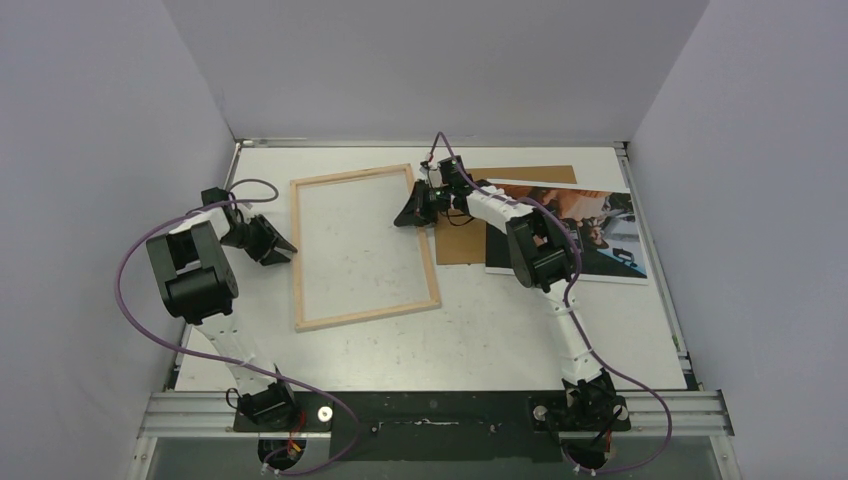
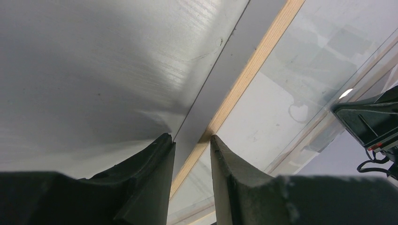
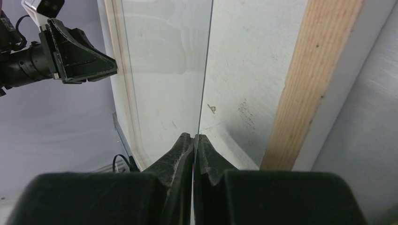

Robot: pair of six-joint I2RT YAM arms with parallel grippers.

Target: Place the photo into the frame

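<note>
The frame [image 1: 300,250] lies pale-wood back up in the middle of the table. My left gripper [image 1: 282,250] is at its left bar. In the left wrist view its fingers stand on either side of that wooden bar [image 2: 248,75], not yet closed on it. My right gripper [image 1: 412,210] is at the frame's upper right side, shut on the edge of a clear sheet [image 3: 164,70] that lies across the frame's opening. The wooden bar [image 3: 314,79] runs just right of it. The photo [image 1: 605,235] lies flat at the right, partly under the right arm.
A brown backing board [image 1: 500,215] lies between the frame and the photo, its right part under the photo. White walls close in the table on three sides. A metal rail [image 1: 430,410] carries both arm bases along the near edge.
</note>
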